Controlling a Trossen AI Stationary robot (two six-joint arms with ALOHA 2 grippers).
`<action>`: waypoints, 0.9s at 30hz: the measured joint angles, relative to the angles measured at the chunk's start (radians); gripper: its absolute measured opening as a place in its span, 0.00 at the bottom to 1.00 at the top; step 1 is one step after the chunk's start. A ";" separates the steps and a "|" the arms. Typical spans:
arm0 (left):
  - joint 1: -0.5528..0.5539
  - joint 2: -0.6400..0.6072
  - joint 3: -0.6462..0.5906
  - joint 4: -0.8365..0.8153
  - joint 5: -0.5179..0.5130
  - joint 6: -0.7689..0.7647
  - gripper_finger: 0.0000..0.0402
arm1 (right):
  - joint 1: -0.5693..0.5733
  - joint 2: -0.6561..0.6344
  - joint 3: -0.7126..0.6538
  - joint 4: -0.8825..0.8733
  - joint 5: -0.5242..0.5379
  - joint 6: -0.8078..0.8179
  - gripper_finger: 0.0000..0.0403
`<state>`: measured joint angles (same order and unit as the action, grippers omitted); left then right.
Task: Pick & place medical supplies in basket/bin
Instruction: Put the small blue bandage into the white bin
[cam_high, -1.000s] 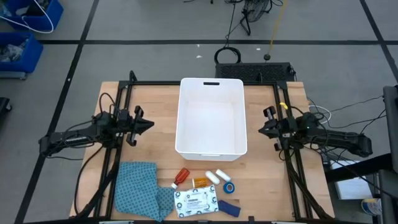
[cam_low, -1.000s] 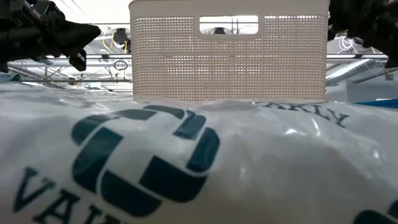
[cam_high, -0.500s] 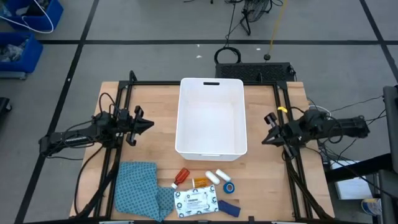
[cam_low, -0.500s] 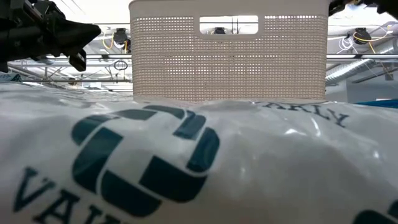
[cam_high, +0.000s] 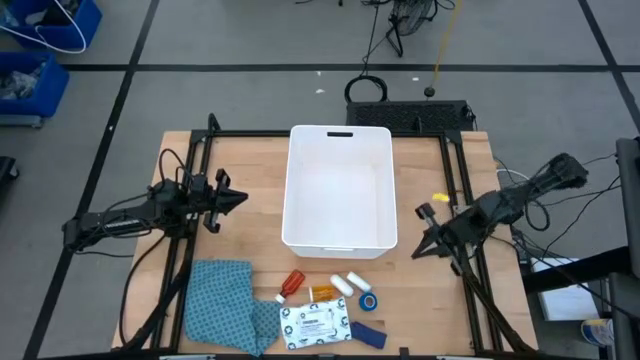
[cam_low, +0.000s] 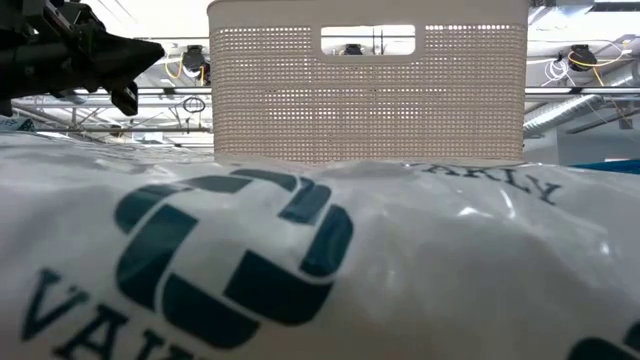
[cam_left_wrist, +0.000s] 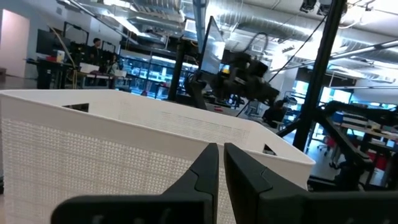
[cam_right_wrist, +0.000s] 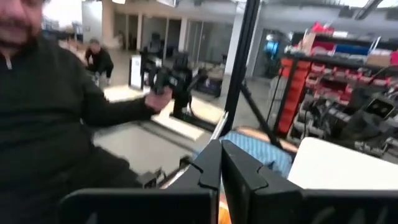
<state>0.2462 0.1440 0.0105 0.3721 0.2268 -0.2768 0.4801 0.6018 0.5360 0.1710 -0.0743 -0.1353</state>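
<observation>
Both end effectors closed and empty, the supplies lying by the surface's near edge.

The right end effector (cam_high: 418, 250) hangs over the surface's right side, just off the white bin's (cam_high: 338, 240) near right corner, fingers pressed together and holding nothing. The left end effector (cam_high: 240, 198) waits beside the bin's left wall, its fingers likewise together. The bin stands in the middle of the surface, its handle slot at the far rim. Between the bin and the near edge lie the white-capped red bottle (cam_high: 291, 284), orange pill bottle (cam_high: 321, 293), two white cylinders (cam_high: 348, 284), blue tape roll (cam_high: 369, 301), dark blue strip (cam_high: 367, 333) and white printed packet (cam_high: 314, 324). A blue patterned cloth (cam_high: 222, 303) lies toward the near left corner.
</observation>
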 joint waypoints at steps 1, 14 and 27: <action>0.000 0.000 0.000 0.000 0.000 0.000 0.07 | 0.028 0.024 0.008 -0.001 0.020 -0.009 0.01; 0.000 0.000 0.000 -0.001 0.000 -0.003 0.07 | 0.359 0.424 0.139 0.094 0.428 -0.054 0.01; 0.000 0.000 0.000 -0.001 -0.003 0.009 0.07 | 0.481 0.755 0.160 0.202 0.676 0.087 0.09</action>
<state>0.2462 0.1440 0.0105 0.3714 0.2241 -0.2676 0.9607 1.3564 0.6960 0.3726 0.6014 -0.0484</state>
